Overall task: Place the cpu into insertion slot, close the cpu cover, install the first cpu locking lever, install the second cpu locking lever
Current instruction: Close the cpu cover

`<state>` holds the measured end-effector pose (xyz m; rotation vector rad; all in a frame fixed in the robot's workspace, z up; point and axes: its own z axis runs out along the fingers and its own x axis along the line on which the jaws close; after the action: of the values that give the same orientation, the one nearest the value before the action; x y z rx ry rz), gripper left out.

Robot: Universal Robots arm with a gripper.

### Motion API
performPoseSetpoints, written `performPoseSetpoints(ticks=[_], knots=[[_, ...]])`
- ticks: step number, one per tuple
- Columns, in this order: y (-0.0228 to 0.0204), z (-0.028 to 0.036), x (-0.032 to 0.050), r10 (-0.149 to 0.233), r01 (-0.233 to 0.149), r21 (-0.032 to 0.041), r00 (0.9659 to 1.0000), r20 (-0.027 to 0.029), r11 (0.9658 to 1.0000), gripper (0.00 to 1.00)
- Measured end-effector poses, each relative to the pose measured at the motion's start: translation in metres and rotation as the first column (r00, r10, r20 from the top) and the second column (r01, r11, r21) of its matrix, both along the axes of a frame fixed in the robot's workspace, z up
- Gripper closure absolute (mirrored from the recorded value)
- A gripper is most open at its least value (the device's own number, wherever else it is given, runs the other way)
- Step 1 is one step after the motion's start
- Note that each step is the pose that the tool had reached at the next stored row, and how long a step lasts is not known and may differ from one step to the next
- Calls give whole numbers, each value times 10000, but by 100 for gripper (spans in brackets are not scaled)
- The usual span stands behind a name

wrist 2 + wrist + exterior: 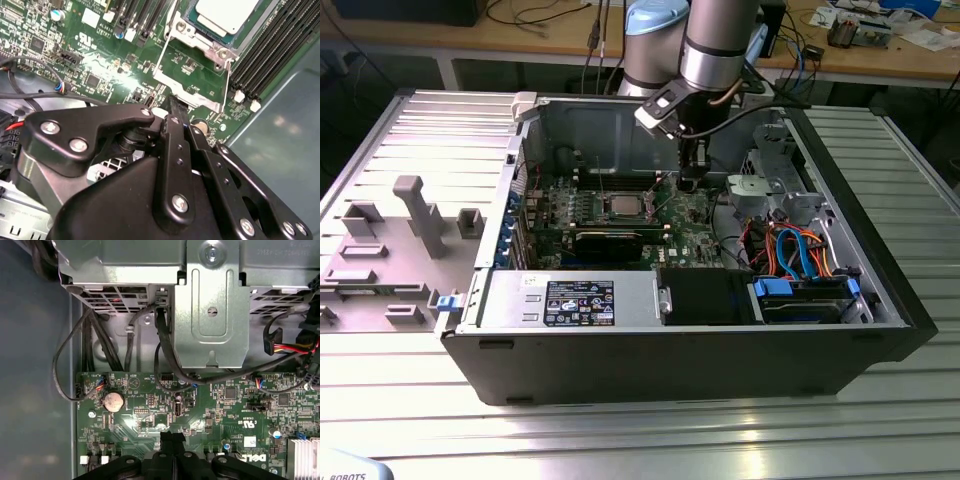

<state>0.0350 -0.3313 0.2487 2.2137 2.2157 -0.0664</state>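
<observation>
The cpu [620, 205] lies flat in the insertion slot [620, 217] of the green motherboard, grey top up. In the second wrist view the cpu [225, 12] has a silvery metal frame [216, 47] around it; I cannot tell whether this is the cpu cover lying down. Thin wire levers [161, 52] stick up and out from the socket's sides. My gripper [688, 182] hangs just above the board, to the exterior view's right of the socket. Its black fingers [172, 112] are pressed together with nothing between them, and my gripper [172, 437] is also shut in the first wrist view.
The open computer case [880, 300] walls in the board. Memory slots [272, 55] lie beside the socket. A long black card [610, 240] sits in front of it. A metal drive cage [210, 305] with cables [800, 255] stands at the exterior view's right. Grey fixtures [420, 215] stand outside at its left.
</observation>
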Motion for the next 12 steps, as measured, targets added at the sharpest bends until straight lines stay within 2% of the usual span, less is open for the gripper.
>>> performPoseSetpoints(ticks=[12], knots=[[0, 0, -15, -1, 1, 1, 10000, 0, 10000, 89]])
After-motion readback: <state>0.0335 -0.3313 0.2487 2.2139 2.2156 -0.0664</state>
